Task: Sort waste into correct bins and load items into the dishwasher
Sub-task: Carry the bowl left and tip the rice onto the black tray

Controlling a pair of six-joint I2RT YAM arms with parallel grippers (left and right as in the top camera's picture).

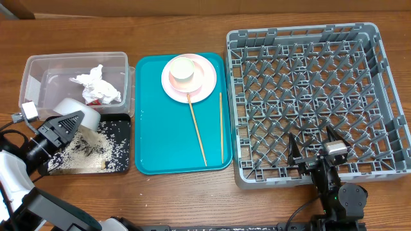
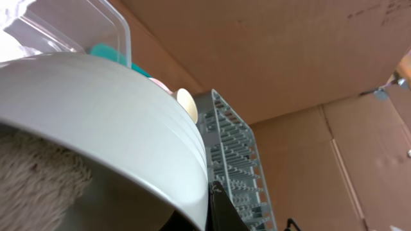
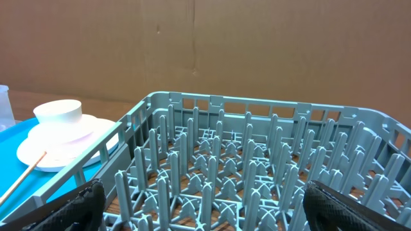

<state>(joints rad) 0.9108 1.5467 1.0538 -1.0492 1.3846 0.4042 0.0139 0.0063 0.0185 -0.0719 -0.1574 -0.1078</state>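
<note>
White bowl [image 1: 78, 106] tilts over black tray [image 1: 121, 130], left of teal tray [image 1: 160, 135].
Our left pincer [image 1: 74, 120] pinches it; right pincer [image 1: 313, 144] spread.

Lab-style robot test bench. Indicated by wooden table [image 1: 192, 192] and plain cardboard backdrop panels [image 3: 257, 45].

light: bright, even | shadows: soft, faint | focus: near bowl [image 2: 109, 122] blurred — left wrist view | overhead: sharp
</note>
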